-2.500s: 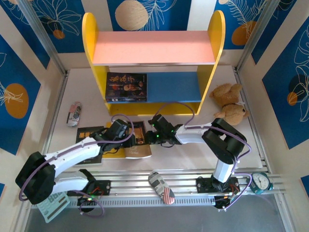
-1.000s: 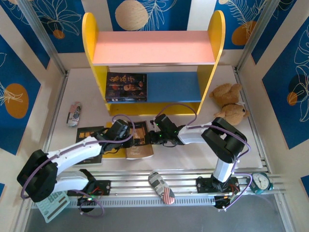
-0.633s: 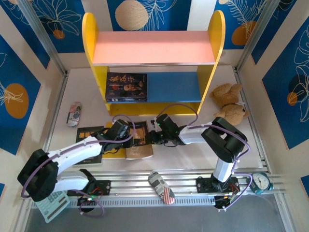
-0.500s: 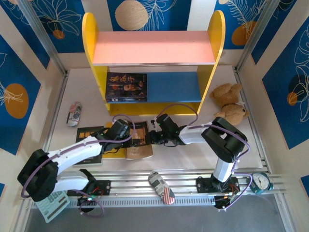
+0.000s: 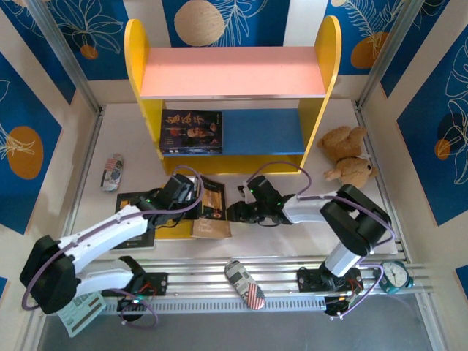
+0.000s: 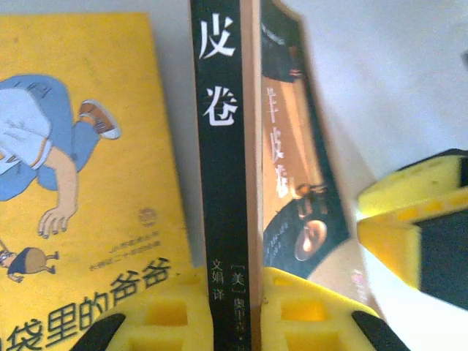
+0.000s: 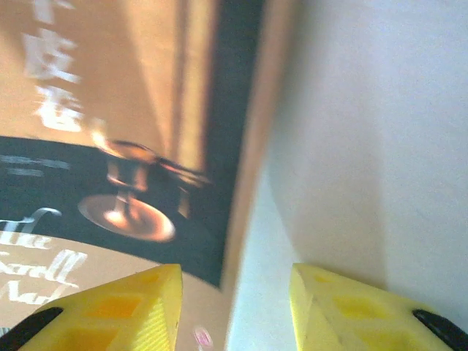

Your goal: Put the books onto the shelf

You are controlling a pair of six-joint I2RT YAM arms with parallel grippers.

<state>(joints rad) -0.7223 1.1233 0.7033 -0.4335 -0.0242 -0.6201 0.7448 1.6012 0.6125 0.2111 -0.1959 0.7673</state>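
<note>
Odds and ends around your teddy bear

You've a brown teddy bear (image 5: 345, 159) on the white counter (image 5: 270, 245): a flag-printed can (image 5: 111, 172) far left of it, another can (image 5: 245, 284) and a teal alarm clock (image 5: 395, 274) nearer you.

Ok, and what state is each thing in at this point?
shelf: upright.
dark blue book: closed, lying flat on the shelf's blue lower board.
left gripper: shut on the orange-panel book's spine.
orange-panel book: closed, tilted up by its spine.
right gripper: open, holding nothing.
yellow book: closed, lying flat, cover up.
</note>
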